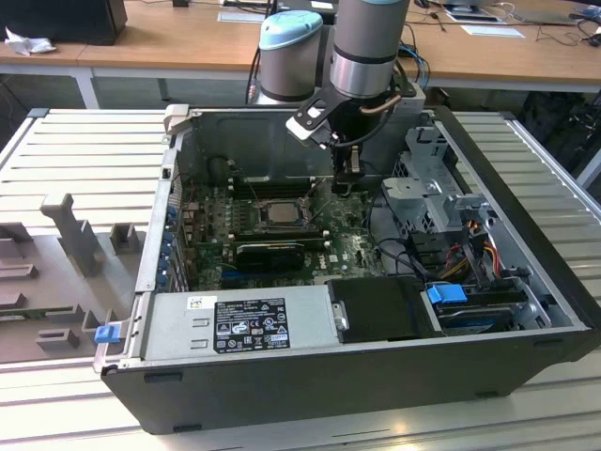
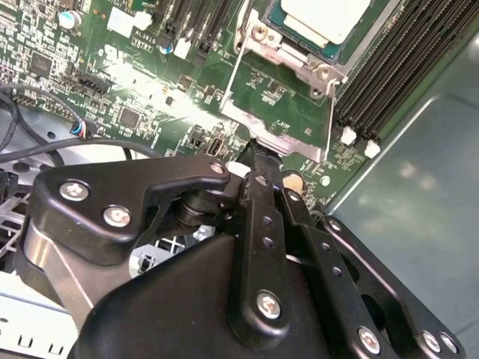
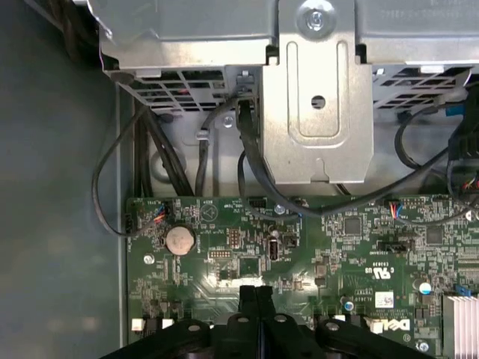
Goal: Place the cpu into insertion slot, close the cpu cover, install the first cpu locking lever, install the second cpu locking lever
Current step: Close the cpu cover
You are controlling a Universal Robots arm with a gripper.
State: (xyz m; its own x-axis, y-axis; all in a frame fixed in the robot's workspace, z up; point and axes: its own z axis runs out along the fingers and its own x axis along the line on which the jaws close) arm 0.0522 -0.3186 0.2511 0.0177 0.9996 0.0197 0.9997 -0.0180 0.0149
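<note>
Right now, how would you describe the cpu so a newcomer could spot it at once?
Find the open computer case, then the green board inside it. Near the board's middle is a dark-framed square slot, and the cpu is the pale silvery square lying in it. Its neighbours, the memory slots and the card, are long and black; the cpu is small, square and pale.

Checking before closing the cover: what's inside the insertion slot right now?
The cpu sits in the insertion slot, its pale top exposed; the cpu cover is swung open. The slot's contacts are hidden beneath the chip.
</note>
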